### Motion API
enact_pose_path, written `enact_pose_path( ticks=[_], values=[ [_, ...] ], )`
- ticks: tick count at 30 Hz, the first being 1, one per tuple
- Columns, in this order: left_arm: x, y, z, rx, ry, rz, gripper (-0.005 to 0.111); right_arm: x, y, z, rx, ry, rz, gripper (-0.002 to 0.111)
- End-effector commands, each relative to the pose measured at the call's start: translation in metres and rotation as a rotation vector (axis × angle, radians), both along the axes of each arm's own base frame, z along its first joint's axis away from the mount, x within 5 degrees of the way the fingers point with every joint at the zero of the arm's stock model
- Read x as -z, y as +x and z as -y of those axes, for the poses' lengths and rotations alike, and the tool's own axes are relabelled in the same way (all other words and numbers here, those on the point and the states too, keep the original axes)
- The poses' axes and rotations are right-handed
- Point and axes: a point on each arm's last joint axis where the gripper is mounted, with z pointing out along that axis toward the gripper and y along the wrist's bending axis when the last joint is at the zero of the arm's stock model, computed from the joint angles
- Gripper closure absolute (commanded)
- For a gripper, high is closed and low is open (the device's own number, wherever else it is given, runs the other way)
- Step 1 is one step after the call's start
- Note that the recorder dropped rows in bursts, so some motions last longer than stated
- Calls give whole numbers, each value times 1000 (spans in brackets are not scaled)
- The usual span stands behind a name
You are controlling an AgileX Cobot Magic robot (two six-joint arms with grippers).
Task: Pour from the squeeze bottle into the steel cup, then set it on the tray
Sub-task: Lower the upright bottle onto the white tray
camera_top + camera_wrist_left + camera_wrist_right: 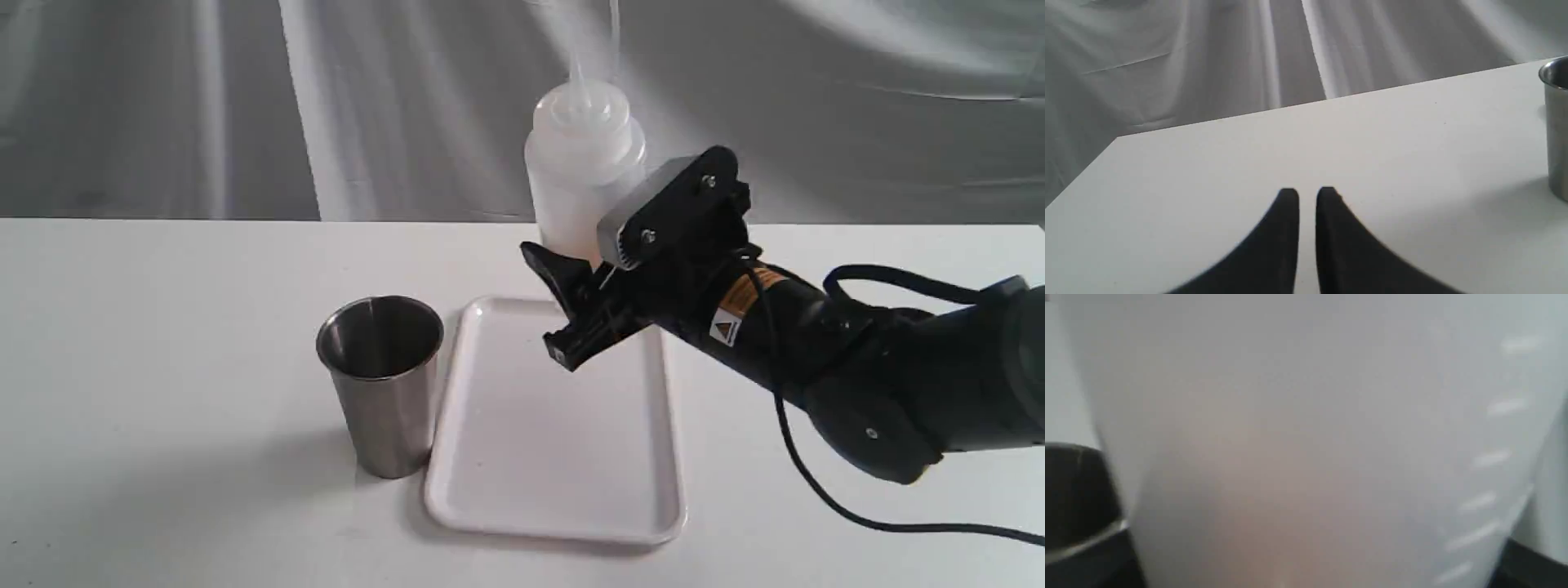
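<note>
The squeeze bottle [584, 171], translucent white with a cone nozzle, stands upright in my right gripper [563, 294], which is shut on its lower body over the far end of the tray [522, 457]. Its base is hidden behind the fingers. In the right wrist view the bottle [1306, 437] fills the picture, with a faint amber tint low down and a black finger [1077, 490] at its side. The steel cup [382, 384] stands upright just left of the tray; its edge [1557, 122] shows in the left wrist view. My left gripper [1307, 196] hovers over bare table, holding nothing, its fingers nearly together.
A white table [163, 327] carries everything, with grey draped cloth [245, 98] behind its far edge. The right arm's black cable [816, 490] trails over the table at the right. The table's left corner [1116, 139] shows in the left wrist view.
</note>
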Motion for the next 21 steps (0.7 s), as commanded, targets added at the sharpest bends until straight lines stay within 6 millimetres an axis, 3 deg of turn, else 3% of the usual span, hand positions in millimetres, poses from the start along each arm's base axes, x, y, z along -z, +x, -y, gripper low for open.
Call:
enact_pose_path(
  ticks=[1, 10, 16, 21],
  values=[
    [0, 0, 0, -1, -7, 11, 98, 1, 2, 5, 38, 24, 2, 108],
    [0, 0, 0, -1, -5, 11, 98, 2, 4, 9, 91, 61, -34, 108],
    [0, 0, 0, -1, -5, 11, 98, 3, 4, 9, 138, 302, -157, 108],
    [0, 0, 0, -1, -7, 11, 98, 4, 4, 9, 151, 404, -210, 108]
  ],
)
